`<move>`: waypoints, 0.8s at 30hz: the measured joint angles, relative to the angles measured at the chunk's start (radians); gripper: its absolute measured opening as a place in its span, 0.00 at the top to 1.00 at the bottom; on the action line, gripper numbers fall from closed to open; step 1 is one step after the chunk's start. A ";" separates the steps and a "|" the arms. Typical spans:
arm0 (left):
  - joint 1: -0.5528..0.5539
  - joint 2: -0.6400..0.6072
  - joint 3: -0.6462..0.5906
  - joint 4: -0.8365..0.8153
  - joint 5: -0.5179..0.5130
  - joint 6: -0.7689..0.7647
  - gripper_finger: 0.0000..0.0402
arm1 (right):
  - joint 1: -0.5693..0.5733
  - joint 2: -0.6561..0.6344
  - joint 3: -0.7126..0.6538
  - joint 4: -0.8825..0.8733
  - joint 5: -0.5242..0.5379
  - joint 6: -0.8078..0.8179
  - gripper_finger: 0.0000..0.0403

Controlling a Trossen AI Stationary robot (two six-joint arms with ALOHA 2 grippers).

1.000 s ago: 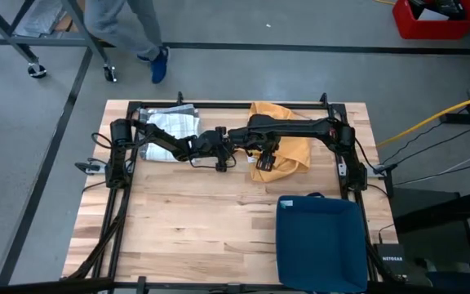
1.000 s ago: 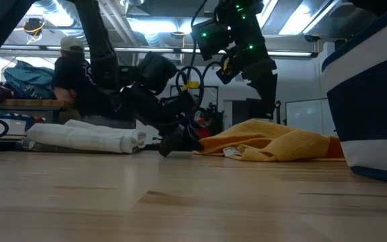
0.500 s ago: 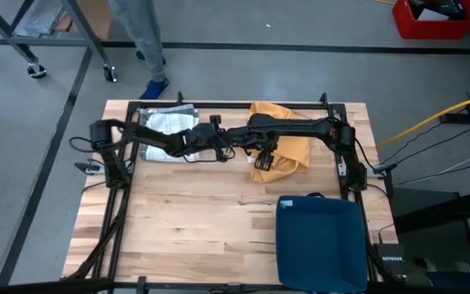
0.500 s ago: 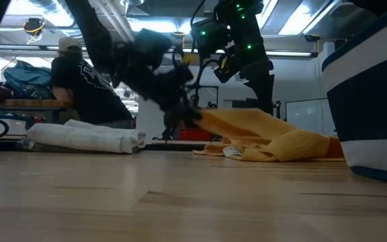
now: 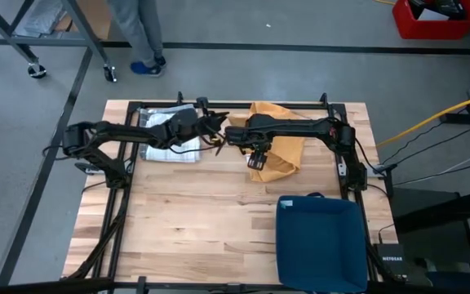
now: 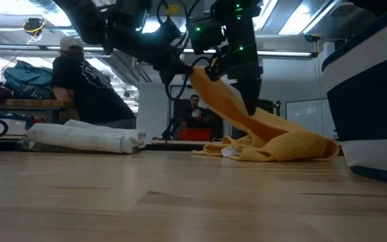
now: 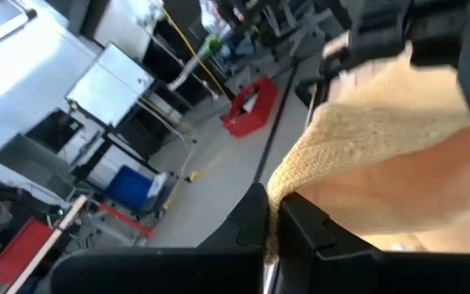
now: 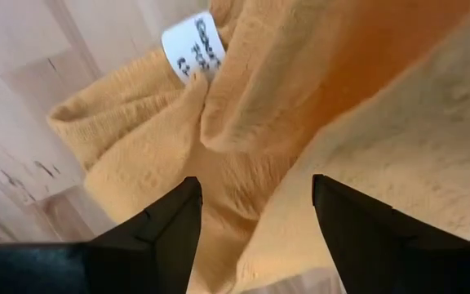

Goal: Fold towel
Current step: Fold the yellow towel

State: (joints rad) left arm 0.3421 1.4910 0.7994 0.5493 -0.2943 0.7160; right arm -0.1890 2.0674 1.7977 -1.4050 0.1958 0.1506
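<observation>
At the near edge of the desk (image 5: 178, 237), around five o'clock from its centre, stands a dark blue bin (image 5: 321, 241), well apart from the rest; in the low view it fills the right side.

Farther in, at about one o'clock from the desk's centre, lies the yellow towel (image 5: 280, 155), crumpled, with its lower folds resting on the wood. A white label (image 8: 196, 45) shows on one fold in the right wrist view. One edge of the towel is lifted off the desk: in the low view it rises as a slanting band from the heap toward eleven o'clock.

The left claw (image 5: 216, 122) holds that raised edge, its fingers pressed together and pinching the towel; the left wrist view shows the cloth caught between the two dark fingers (image 7: 296, 224). It sits at about twelve o'clock from the desk's centre, just beside the right arm's wrist.

The right claw (image 5: 255, 155) hangs directly over the towel, its fingers spread with nothing between them; the cloth lies just under its fingertips.

At eleven o'clock, near the far edge, lies a folded white towel (image 5: 170, 131) under the left arm.

Beyond the desk a person (image 5: 137, 33) stands on the grey floor, and a red crate (image 5: 431, 18) sits at the far right.
</observation>
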 joint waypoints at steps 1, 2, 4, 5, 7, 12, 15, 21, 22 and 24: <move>0.004 0.000 0.000 -0.013 0.000 -0.001 0.99 | 0.000 0.000 0.000 0.005 -0.001 0.003 0.41; 0.009 0.001 0.000 -0.029 0.000 -0.001 0.99 | 0.000 0.000 0.000 0.005 -0.002 0.013 0.41; 0.017 0.001 0.000 -0.051 0.000 -0.001 0.99 | 0.000 0.000 0.000 -0.001 -0.031 0.033 0.41; 0.021 0.000 0.000 -0.067 0.000 -0.001 0.99 | 0.000 0.000 0.000 -0.008 -0.067 0.033 0.41; 0.022 0.000 0.000 -0.098 0.000 -0.007 0.99 | 0.000 0.000 0.001 -0.027 -0.129 0.029 0.41; 0.021 0.001 0.000 -0.113 0.000 -0.002 0.99 | 0.000 -0.011 0.061 -0.168 -0.161 0.024 0.41; 0.019 -0.012 0.001 -0.110 -0.002 -0.002 0.99 | 0.000 -0.063 0.080 -0.156 -0.162 0.022 0.41; 0.021 -0.098 0.075 -0.150 -0.021 0.047 0.99 | -0.001 -0.190 0.097 -0.134 -0.125 0.025 0.41; 0.021 -0.113 0.091 -0.153 -0.023 0.057 0.99 | -0.001 -0.208 0.097 -0.130 -0.108 0.032 0.41; 0.021 -0.136 0.125 -0.157 -0.023 0.084 0.99 | -0.001 -0.238 0.097 -0.129 -0.086 0.052 0.41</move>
State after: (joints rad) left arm 0.3626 1.3546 0.9249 0.3920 -0.3177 0.8002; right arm -0.1902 1.8294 1.8942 -1.5338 0.1097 0.2029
